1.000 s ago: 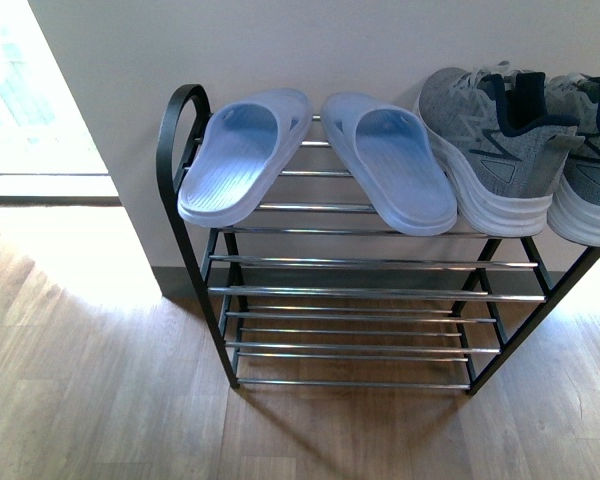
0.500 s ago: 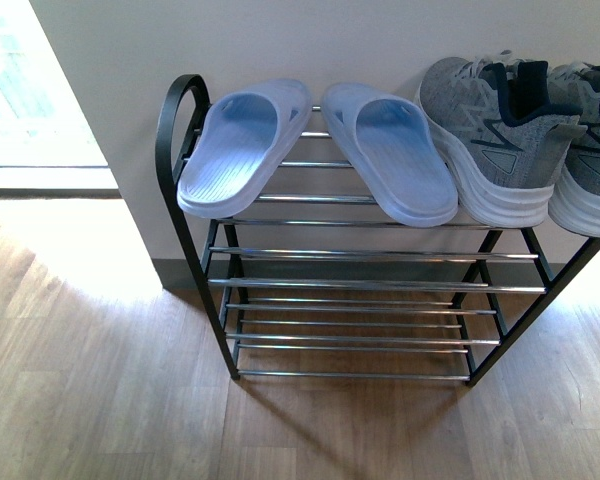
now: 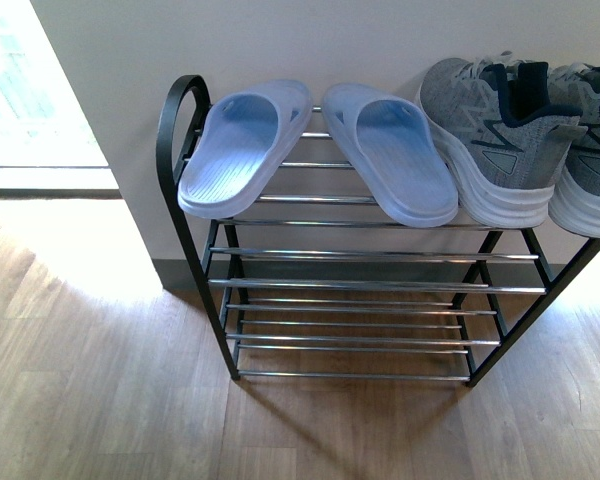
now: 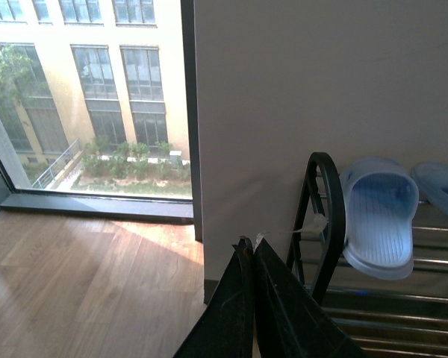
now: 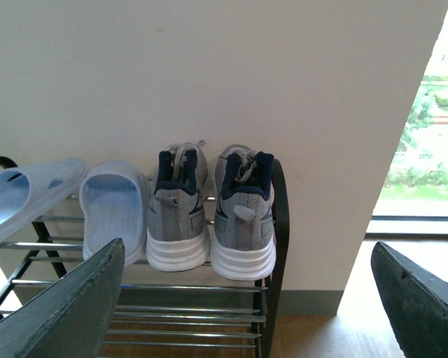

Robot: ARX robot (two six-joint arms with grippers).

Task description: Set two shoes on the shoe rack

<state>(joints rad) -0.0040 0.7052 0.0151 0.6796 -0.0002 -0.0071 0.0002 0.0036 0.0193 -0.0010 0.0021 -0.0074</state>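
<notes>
Both grey sneakers stand side by side on the top tier of the black shoe rack, at its right end, heels outward. In the front view one shoe sits next to the slippers and the other shoe is cut off by the frame edge. The right wrist view shows the pair, left shoe and right shoe, against the rack's end post. My right gripper is open and empty, well back from them. My left gripper is shut on nothing, beside the rack's left frame.
Two pale blue slippers fill the left half of the top tier. The three lower tiers of chrome bars hold nothing. A white wall backs the rack. A window reaches down to the wooden floor on the left.
The front view has shifted a little, so the rack and shoes sit slightly higher than in the earliest view. Nothing on the rack has moved.
</notes>
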